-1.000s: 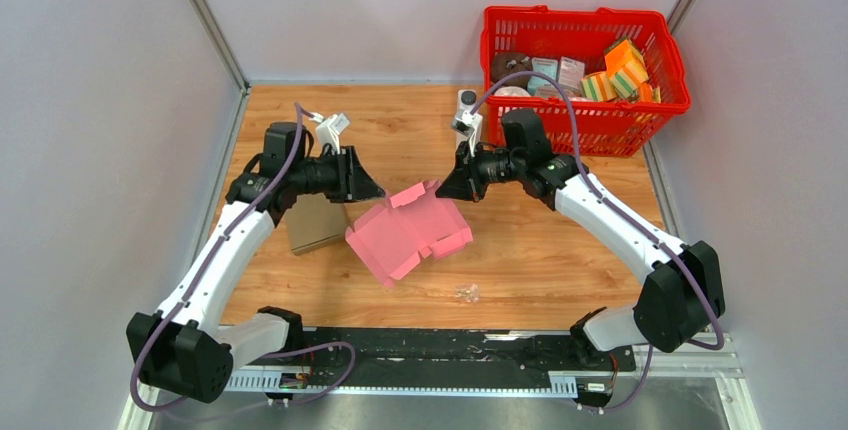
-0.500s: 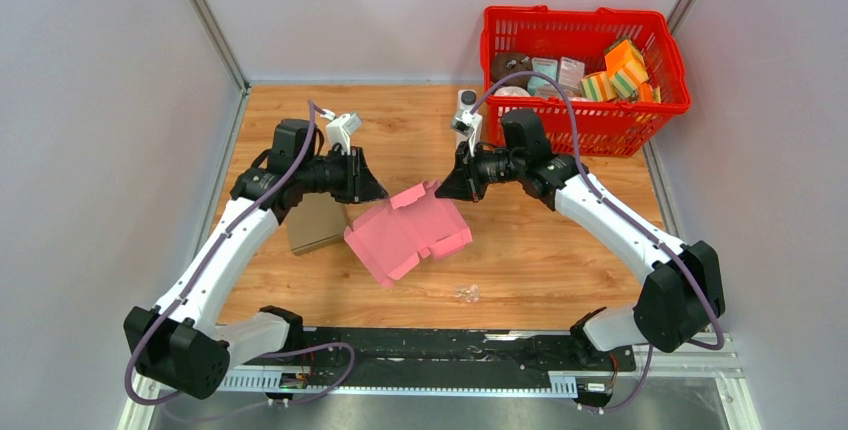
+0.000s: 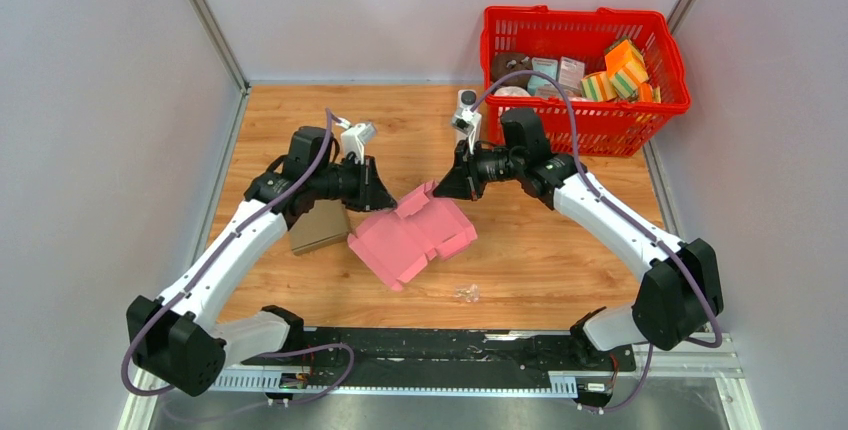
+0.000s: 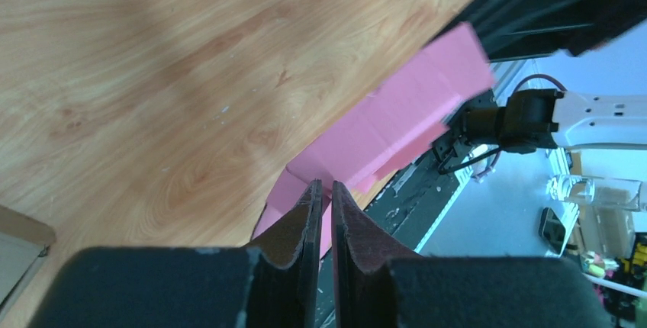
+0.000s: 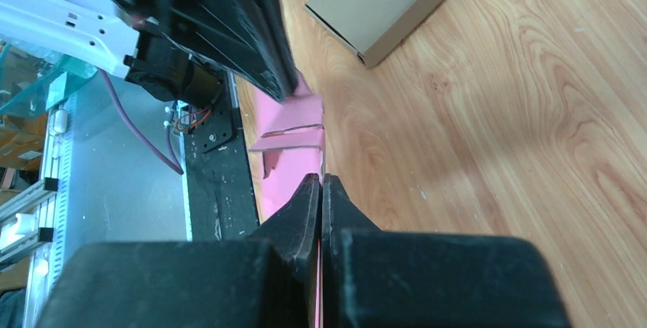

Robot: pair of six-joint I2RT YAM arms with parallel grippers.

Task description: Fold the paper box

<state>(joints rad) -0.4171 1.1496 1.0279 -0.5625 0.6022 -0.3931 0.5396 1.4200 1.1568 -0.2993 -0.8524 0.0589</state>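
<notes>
A red basket (image 3: 610, 130) stands at the far right corner of the wooden table (image 3: 540, 260), holding striped sponges (image 3: 620, 72) and small packets. Well left of the basket and nearer lies a flat brown cardboard piece (image 3: 320, 232). A tiny clear object (image 3: 466, 293) lies well in front of the basket.

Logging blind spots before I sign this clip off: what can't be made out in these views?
- Left gripper: wrist view, jaws nearly together at the pink paper box; grip unclear, contact hidden between them.
- Brown carton: top view, partly under the left arm.
- Clear scrap: top view, too small to identify.
</notes>
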